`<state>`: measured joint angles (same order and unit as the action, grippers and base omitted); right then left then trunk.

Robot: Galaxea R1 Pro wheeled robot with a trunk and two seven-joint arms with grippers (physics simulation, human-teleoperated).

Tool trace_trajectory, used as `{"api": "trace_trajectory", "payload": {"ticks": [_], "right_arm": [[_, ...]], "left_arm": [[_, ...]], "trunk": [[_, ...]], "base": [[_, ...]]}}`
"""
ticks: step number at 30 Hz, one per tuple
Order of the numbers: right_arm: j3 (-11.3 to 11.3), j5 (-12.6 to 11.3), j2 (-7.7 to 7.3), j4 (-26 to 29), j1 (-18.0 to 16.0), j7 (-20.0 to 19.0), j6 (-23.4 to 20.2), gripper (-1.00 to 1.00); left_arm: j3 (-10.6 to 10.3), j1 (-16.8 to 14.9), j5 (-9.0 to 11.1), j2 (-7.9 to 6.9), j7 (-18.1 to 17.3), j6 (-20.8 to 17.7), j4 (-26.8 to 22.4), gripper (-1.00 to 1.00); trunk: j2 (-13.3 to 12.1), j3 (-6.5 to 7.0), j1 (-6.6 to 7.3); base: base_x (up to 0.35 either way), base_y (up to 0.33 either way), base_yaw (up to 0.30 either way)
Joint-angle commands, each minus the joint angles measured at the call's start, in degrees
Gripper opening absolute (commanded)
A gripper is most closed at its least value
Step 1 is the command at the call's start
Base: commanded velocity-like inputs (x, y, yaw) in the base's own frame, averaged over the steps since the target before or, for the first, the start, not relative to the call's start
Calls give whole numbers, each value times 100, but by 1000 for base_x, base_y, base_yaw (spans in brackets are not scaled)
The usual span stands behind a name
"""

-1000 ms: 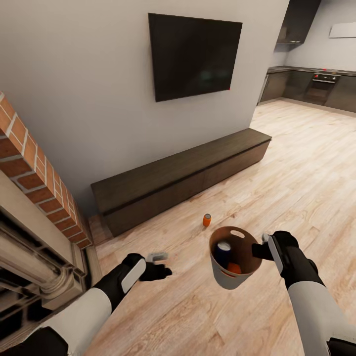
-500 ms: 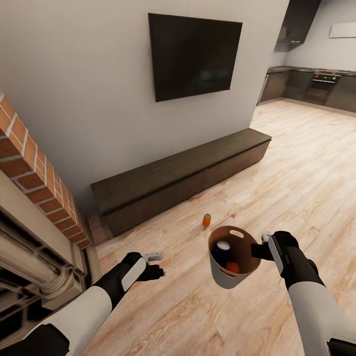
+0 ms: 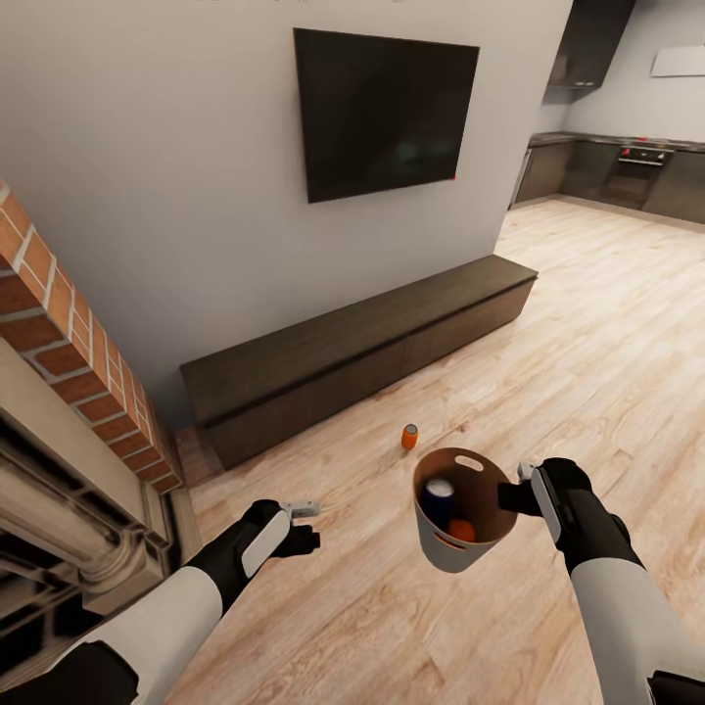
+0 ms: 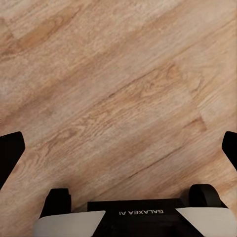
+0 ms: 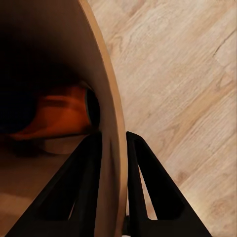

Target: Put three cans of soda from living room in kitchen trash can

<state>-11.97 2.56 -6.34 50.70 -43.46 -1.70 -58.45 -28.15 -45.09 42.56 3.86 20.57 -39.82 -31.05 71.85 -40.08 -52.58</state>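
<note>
Soda cans: 2 of 3 sit inside the pale grey round bin, pinched by its rim in the right gripper; 1 orange can stands on the floor just beyond the bin. Left gripper hangs wide, empty.

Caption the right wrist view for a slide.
Right gripper pinching the bin's wall, an orange can lying inside.

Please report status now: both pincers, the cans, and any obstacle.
Left pincer open, empty. Right pincer shut on bin rim. Blue can, orange can inside; third can upright on floor. Nothing blocking it.
</note>
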Motion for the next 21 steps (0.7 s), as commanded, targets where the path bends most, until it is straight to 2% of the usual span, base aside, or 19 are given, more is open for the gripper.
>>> {"api": "trace_trajectory", "payload": {"ticks": [1, 14, 21], "right_arm": [[-4, -111, 1, 1, 4, -30, 4, -100], [3, -88, 2, -1, 14, 26, -81, -100], [-34, 194, -19, 9, 45, 115, -155, -100]], "left_arm": [[-2, 0, -1, 0, 0, 0, 4, 100], [-26, 0, -27, 57, 32, 0, 4, 100], [-54, -3, -42, 72, 34, -7, 18, 100]], "trunk": [[0, 7, 0], [0, 78, 0], [0, 81, 0]], "base": [[0, 0, -26], [0, 0, -11], [0, 0, 0]]}}
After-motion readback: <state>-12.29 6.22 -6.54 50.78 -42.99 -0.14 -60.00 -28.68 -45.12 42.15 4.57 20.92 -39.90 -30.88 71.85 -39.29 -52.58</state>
